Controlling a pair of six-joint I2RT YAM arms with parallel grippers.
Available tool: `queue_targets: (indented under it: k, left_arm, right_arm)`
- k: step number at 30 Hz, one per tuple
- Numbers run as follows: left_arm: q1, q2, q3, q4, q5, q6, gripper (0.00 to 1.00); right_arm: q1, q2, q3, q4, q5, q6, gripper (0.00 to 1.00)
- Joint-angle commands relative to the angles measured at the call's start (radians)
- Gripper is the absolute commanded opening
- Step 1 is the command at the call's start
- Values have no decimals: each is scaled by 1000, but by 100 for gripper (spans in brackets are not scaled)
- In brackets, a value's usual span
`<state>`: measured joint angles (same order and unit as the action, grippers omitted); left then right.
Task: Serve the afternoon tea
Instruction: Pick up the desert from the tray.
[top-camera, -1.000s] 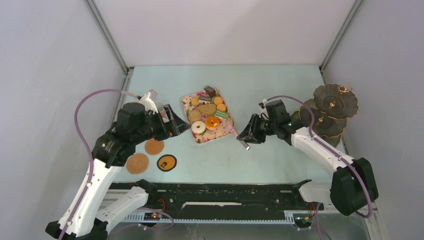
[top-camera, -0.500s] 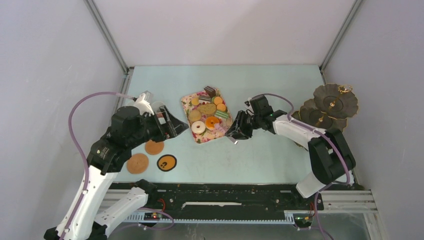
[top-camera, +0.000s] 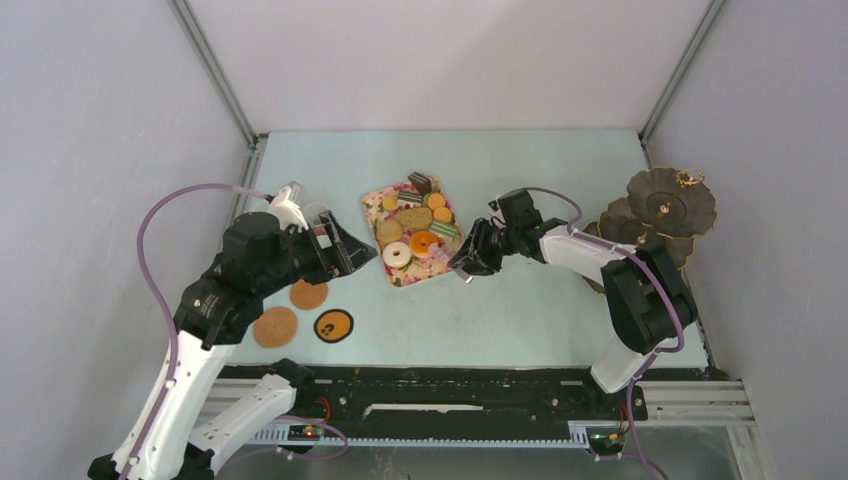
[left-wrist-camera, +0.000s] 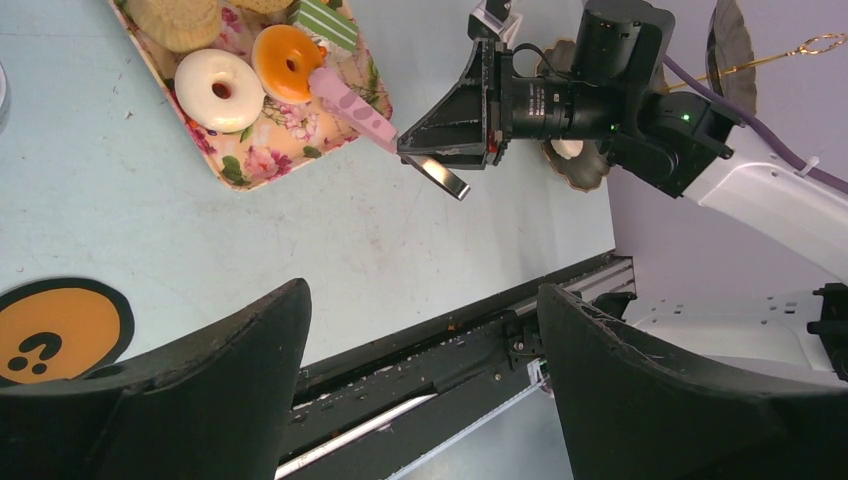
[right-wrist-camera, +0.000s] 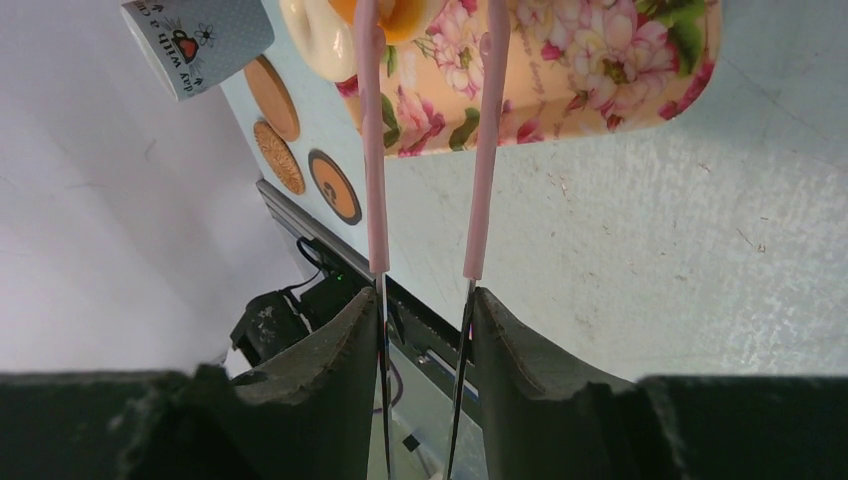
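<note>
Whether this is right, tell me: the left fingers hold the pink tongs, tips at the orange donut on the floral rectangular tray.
Wrong arm: the right fingers hold the pink tongs, tips at the orange donut on the floral rectangular tray; right wrist view shows it.

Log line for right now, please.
right gripper: holds tongs | tips: at orange donut on tray | left gripper: open
</note>
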<state>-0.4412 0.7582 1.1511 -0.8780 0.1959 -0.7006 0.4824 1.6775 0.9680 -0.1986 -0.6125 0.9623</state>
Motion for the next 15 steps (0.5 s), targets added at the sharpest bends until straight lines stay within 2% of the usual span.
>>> queue_targets:
  k: [1, 15]
  left_arm:
    - [-4, -3, -5, 20, 10, -10, 90]
    - [-2, 12, -8, 30, 19, -5, 90]
  right_arm:
    - [-4, 8, 40, 73, -37, 18, 39]
    - [-16, 85, 40, 172, -80, 125, 39]
